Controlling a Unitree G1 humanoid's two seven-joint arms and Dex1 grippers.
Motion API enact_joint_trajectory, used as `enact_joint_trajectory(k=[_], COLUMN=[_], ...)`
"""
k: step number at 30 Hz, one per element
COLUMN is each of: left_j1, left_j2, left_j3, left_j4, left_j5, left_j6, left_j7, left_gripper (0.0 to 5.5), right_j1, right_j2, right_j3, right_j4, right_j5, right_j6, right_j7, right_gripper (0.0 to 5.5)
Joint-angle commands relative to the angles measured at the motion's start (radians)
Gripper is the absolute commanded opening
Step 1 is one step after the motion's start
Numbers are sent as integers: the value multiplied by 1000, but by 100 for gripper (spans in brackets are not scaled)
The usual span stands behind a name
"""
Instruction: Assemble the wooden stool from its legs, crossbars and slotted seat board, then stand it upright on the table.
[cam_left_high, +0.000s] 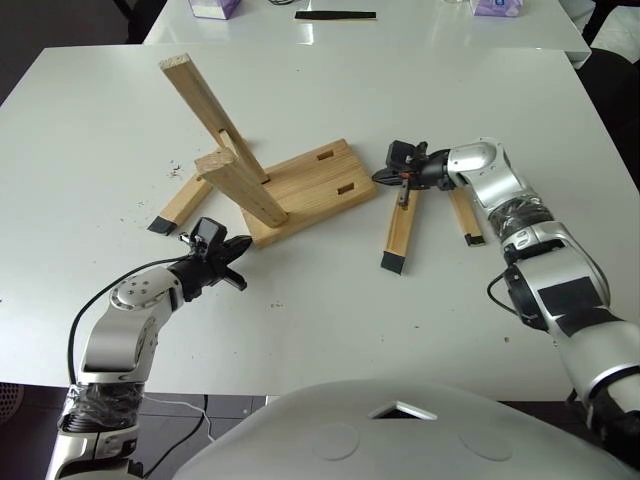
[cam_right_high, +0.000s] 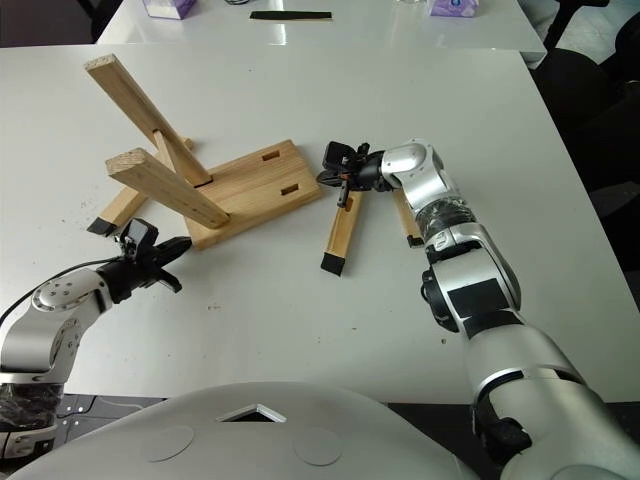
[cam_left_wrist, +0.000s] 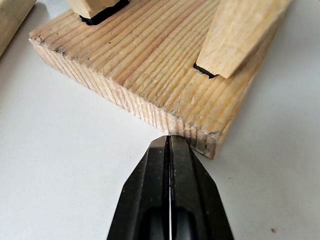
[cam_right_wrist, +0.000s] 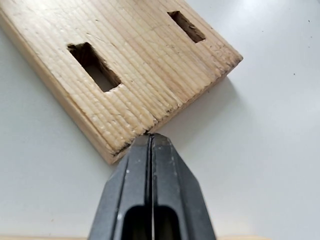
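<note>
Looking down from the head over the whole table (cam_left_high: 400, 330); peering close from each wrist at opposite ends of the seat board (cam_left_high: 305, 185).

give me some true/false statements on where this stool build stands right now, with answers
1. Two legs are set in the seat board. True.
2. All four slots in the board are filled. False: two slots are empty.
3. The left claw and the right claw are both shut. True.
4. The right claw grips a leg. False: it holds nothing, its tip at the board's edge; a loose leg lies on the table.
5. The stool stands upright. False: the board lies flat on the table, with the fitted legs slanting upward.
</note>
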Motion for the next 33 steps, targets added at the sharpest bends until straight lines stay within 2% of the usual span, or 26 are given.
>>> enact_joint_trajectory(k=[1, 8, 15, 20, 23, 30, 33], left_j1=[-67, -191, -395, -485, -505, -390, -280], left_j2=[-9, 23, 10, -16, -10, 62, 63], left_j3=[-40, -50, -122, -130, -87, 45, 77], left_j4=[40, 207, 440, 583, 636, 511, 325], left_j5=[12, 61, 146, 192, 205, 161, 113], left_j6=[-26, -100, -214, -287, -319, -280, -199], left_j7=[-28, -87, -150, -135, -83, -59, -68], left_gripper=[0, 0, 0, 0, 0, 0, 0], right_j1=[100, 211, 301, 323, 314, 307, 252], right_j2=[-15, -73, -91, -111, -125, -172, -141], right_j3=[14, 39, 55, 42, 9, -20, -34], right_j4=[-197, -439, -633, -726, -747, -748, -650], right_j5=[64, 91, 150, 184, 197, 223, 195], right_j6=[28, 112, 207, 260, 275, 252, 219], right_j7=[133, 221, 270, 284, 273, 257, 180], right_gripper=[4, 4, 4, 4, 4, 4, 4])
